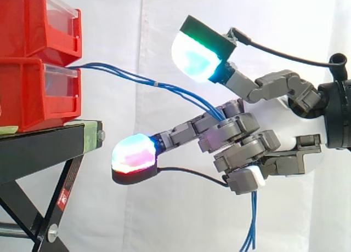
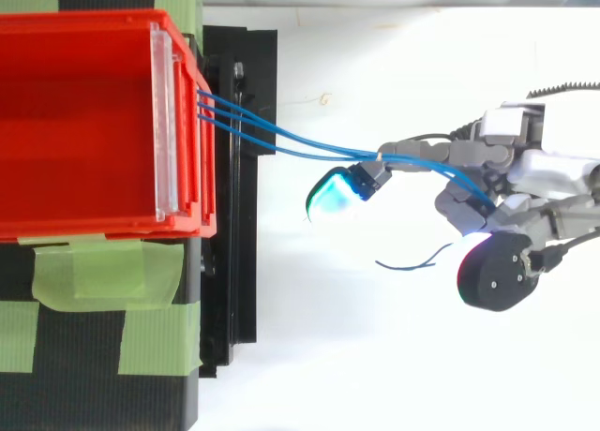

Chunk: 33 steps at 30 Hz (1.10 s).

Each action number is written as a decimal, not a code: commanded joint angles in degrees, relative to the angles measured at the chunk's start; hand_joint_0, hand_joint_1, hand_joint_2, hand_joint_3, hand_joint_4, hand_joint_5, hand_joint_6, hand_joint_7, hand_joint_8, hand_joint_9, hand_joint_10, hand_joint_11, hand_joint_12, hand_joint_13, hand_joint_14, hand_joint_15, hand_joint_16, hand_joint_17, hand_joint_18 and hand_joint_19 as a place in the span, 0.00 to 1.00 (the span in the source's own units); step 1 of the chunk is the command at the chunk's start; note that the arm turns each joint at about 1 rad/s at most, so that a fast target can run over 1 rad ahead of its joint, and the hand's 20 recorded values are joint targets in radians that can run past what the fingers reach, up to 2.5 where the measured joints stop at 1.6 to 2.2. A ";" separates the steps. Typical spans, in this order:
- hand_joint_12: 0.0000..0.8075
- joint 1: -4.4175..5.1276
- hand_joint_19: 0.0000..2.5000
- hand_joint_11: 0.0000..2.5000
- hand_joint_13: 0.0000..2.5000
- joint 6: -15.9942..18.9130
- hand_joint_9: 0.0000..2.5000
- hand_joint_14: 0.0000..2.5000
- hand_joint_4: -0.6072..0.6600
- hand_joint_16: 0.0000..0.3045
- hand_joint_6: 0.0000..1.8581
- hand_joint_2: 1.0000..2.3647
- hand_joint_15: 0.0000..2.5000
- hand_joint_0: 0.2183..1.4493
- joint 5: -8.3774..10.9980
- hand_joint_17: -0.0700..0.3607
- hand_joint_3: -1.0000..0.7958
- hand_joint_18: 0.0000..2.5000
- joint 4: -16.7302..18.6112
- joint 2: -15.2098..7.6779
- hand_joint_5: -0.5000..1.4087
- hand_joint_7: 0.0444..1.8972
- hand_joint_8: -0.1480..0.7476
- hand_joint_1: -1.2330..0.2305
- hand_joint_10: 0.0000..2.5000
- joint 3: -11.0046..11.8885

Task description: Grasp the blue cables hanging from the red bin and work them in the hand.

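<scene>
Fingers of the grey robot hand (image 1: 244, 134) are mostly curled round the thin blue cables (image 1: 164, 87), probably to pin the strands for working, and the loose ends dangle below the palm. From there the bundle stretches long and near level, climbing slightly, to the lower red plastic bin (image 1: 22, 98).

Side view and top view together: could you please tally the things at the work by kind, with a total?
Red plastic bins, stacked: 2
Thin blue cables, counted where they leave the bin in the top view: 3
Black metal stand: 1
Robot hand, fingers curled round the cables: 1
Total: 7
</scene>
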 commanded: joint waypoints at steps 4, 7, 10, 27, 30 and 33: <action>0.69 -0.01 0.24 0.82 0.46 -0.10 0.34 1.00 0.71 0.27 0.01 0.00 0.60 0.37 4.13 0.59 0.00 0.62 0.29 0.01 0.29 0.46 0.55 0.45 1.00 0.33; 0.70 -0.10 0.24 0.84 0.48 -0.10 0.33 1.00 0.72 0.27 0.01 0.00 0.63 0.37 5.71 0.59 0.00 0.62 -0.06 -0.07 0.30 0.48 0.55 0.45 1.00 1.03; 0.70 -0.28 0.25 0.84 0.48 -0.01 0.33 1.00 0.72 0.27 0.01 0.00 0.64 0.37 6.33 0.59 0.00 0.61 -2.26 -0.07 0.32 0.50 0.55 0.44 1.00 2.70; 0.67 -1.07 0.27 0.86 0.46 -0.19 0.31 1.00 0.66 0.23 0.00 0.00 0.64 0.42 5.54 0.53 0.00 0.57 -6.65 0.01 0.41 0.66 0.54 0.40 1.00 7.44; 0.68 -1.24 0.27 0.87 0.46 -0.27 0.31 1.00 0.66 0.23 0.00 0.00 0.65 0.42 5.63 0.53 0.01 0.57 -8.50 -0.07 0.42 0.67 0.54 0.40 1.00 8.59; 0.68 -1.42 0.27 0.86 0.46 -0.71 0.31 1.00 0.66 0.23 0.00 0.00 0.66 0.43 5.80 0.52 0.03 0.56 -8.67 -0.07 0.42 0.68 0.54 0.40 1.00 8.94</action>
